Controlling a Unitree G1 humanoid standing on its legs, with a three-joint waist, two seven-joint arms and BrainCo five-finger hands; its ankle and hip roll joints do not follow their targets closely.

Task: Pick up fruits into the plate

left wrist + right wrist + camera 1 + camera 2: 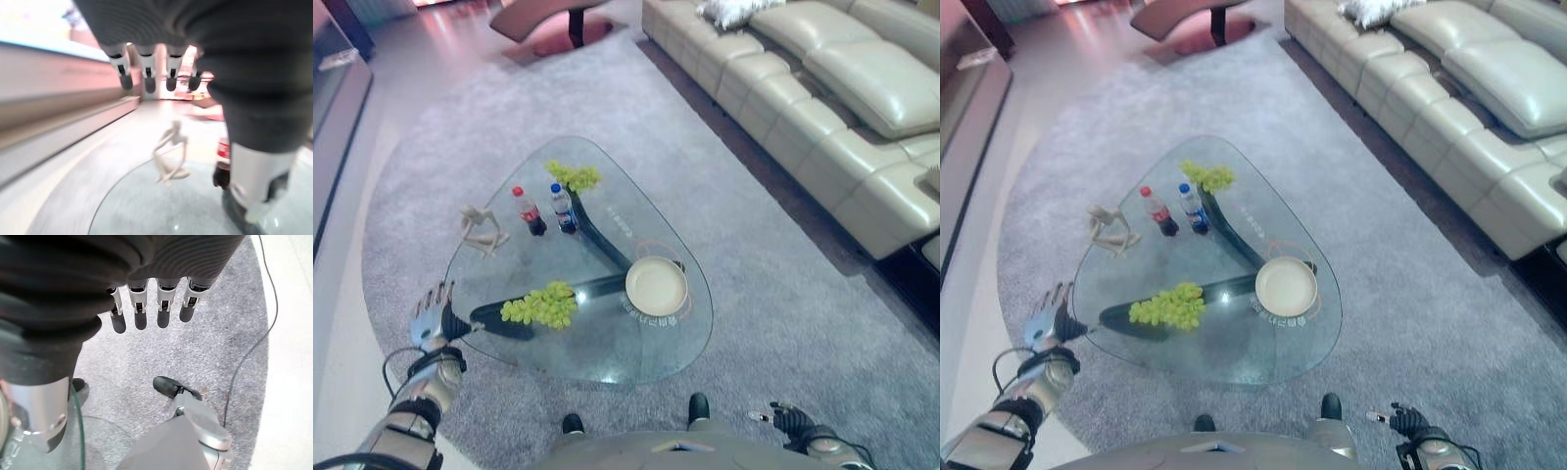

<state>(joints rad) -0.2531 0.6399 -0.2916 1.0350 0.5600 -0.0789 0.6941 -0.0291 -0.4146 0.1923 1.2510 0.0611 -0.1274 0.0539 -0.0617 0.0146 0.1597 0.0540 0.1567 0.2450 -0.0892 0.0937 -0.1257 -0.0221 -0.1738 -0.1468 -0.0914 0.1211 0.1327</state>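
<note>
The grapes [540, 306] could be squashed or dropped if they are grabbed too hard or only by a few. The bottles [530, 211] and the figure [481, 231] could be knocked over if the arm is swung wide. The left hand [433, 315] is held at the table [607, 357] edge, near the grapes, fingers straight, nothing held. The right hand [790, 419] is hung low, fingers loose, nothing held. More grapes [574, 177] are seen at the far end. The plate [656, 286] is bare.

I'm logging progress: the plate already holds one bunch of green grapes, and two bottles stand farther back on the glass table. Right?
Not quite. In the left eye view the plate holds nothing; the nearer bunch of green grapes lies on the glass table beside it. The two bottles do stand farther back.
</note>
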